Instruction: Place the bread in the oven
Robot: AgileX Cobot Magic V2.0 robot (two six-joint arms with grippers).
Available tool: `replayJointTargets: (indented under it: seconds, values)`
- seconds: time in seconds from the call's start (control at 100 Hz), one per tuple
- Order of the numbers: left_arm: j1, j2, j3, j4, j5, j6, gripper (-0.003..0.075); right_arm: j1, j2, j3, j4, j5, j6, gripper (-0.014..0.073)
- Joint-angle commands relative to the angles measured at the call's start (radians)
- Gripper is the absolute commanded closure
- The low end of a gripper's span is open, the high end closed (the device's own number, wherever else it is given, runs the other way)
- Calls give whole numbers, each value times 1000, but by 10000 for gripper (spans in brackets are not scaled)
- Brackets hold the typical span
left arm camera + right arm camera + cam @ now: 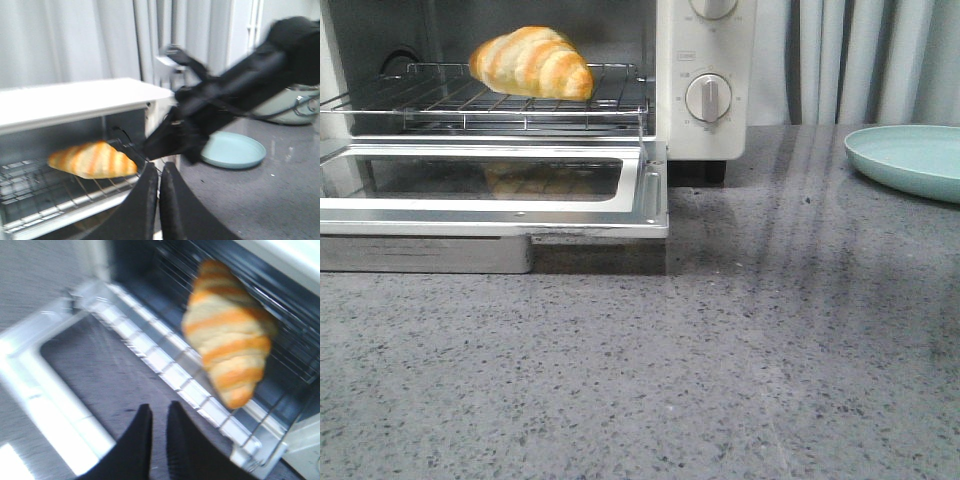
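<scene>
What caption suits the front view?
Bread resting on the wire rack inside the open oven.

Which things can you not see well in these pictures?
- Oven: front view cuts off its top and left side.
- Both arms: outside the front view.
- Right arm: motion-blurred in the left wrist view.
- Bread and rack: smeared in the right wrist view.
- Plate: cut by the right edge.

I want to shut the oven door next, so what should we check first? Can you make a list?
1. Bread sits on the rack: ok.
2. Bread is clear of the door's path: ok.
3. Door is fully open and flat: ok.
4. Right fingers hold nothing: ok.
5. Left fingers hold nothing: ok.
6. Right arm clear of the oven opening: cannot tell, the picture is blurred.
</scene>
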Motion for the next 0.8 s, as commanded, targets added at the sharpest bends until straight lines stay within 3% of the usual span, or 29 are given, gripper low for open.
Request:
replayJointTargets:
  seconds: [0.0, 0.05, 0.12, 0.2, 0.35, 0.55, 0.79]
  values:
    - [-5, -58, -14, 152, -37, -163, 742, 9, -210, 131, -30, -192, -14, 654]
    - [-5, -100, 3, 255, -17, -294, 742, 7, -322, 244, -37, -264, -14, 654]
    - [-5, -146, 26, 342, 19, -375, 742, -8, -489, 399, -92, -313, -14, 654]
    - [-5, -171, 62, 351, 17, -377, 742, -24, -691, 555, -163, -303, -14, 654]
    - [-5, -172, 118, 351, -17, -377, 742, -85, -1003, 773, -176, -296, -14, 654]
    - [-5, -172, 170, 351, -66, -377, 742, -170, -1232, 832, -189, -240, -14, 654]
    - [-5, -172, 177, 349, -58, -377, 741, -180, -1414, 832, -183, -209, -14, 654]
